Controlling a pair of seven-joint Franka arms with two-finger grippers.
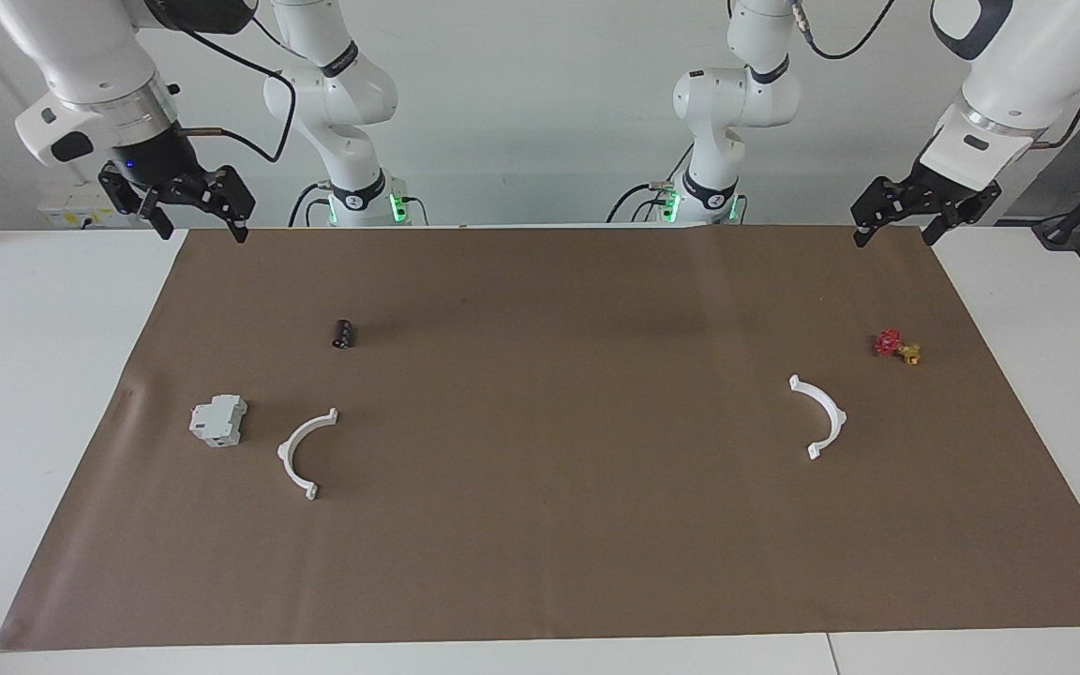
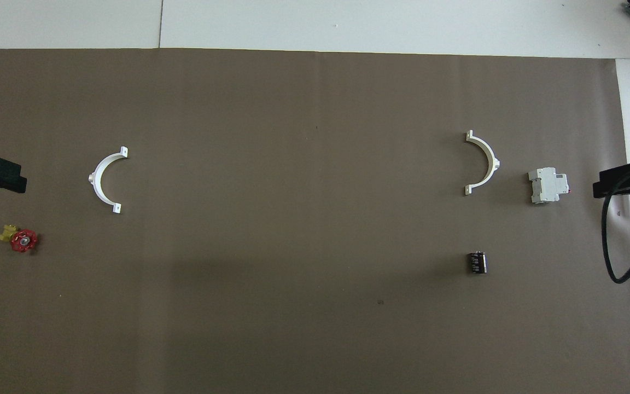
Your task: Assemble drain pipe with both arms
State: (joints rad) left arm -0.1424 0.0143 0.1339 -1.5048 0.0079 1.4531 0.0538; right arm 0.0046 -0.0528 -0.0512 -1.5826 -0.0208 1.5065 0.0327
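Brown paper [image 1: 549,525] covers most of the white desk [image 1: 24,375], with a pale wall at the robots' end. Going across the facing view from the right arm's end, the right gripper [image 1: 202,217] hangs released over the paper's corner, holding nothing. Below it a grey blocky box [image 1: 218,420] sits just beside one white half-ring [image 1: 301,452] of the drain pipe. A small dark cylinder [image 1: 343,333] lies nearer to the robots than that half-ring. Well apart, toward the left arm's end, the other half-ring [image 1: 821,415] lies flat on the paper, with a red-and-gold valve [image 1: 896,347] near it and nearer to the robots. Above, the left gripper [image 1: 896,230] waits released over the paper's other corner, empty.
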